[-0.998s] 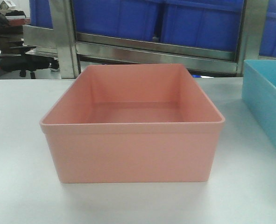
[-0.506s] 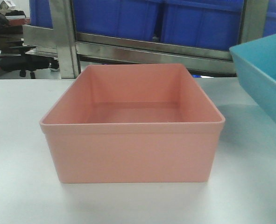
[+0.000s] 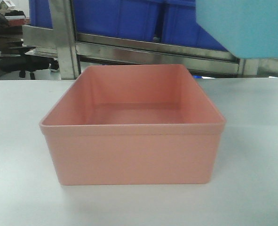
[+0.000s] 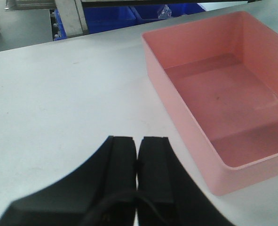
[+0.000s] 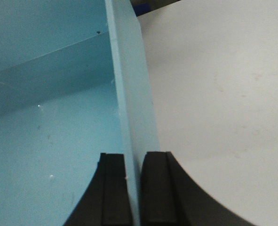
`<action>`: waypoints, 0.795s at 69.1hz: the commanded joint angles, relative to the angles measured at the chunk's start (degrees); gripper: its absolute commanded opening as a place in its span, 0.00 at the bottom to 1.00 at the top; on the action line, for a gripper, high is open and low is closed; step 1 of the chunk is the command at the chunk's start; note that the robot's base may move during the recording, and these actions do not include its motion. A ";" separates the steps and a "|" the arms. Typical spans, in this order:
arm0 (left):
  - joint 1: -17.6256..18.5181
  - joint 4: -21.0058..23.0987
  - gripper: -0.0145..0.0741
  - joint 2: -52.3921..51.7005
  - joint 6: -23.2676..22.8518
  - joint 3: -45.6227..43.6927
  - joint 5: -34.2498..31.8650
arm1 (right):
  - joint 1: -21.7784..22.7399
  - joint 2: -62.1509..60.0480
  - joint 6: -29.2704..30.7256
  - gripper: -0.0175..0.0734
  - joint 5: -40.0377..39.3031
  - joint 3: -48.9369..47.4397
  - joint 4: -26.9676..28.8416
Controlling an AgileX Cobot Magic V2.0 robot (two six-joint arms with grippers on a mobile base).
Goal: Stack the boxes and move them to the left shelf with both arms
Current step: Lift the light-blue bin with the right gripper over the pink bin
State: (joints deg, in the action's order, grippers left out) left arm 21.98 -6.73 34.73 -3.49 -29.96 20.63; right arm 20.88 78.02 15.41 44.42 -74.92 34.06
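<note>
Smooth plastic pink tub (image 3: 134, 150), brushed-steel rack (image 3: 63, 42)

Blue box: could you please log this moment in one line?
right gripper: shut on blue box; blue box: airborne; pink box: empty, on table; left gripper: shut

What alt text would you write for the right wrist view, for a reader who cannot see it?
The right gripper is shut on the side wall of the light blue box, one black finger inside the box and one outside. Plain white tabletop fills the right of the picture.
</note>
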 commanded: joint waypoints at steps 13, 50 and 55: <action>0.47 -0.29 0.15 0.11 -0.01 -1.60 -4.29 | -12.69 -2.87 -12.77 0.23 -5.56 -1.78 5.15; 0.47 -0.29 0.16 0.11 -0.01 -1.60 -4.95 | -33.15 3.90 -32.32 0.23 -18.04 -1.73 -2.93; 0.47 -0.29 0.16 0.11 -0.01 -1.60 -4.95 | -34.57 5.95 -32.32 0.23 -19.23 -1.73 -2.93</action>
State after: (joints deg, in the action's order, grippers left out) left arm 21.98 -6.73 34.73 -3.49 -29.96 20.63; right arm -12.66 85.00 -15.44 32.19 -74.83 27.85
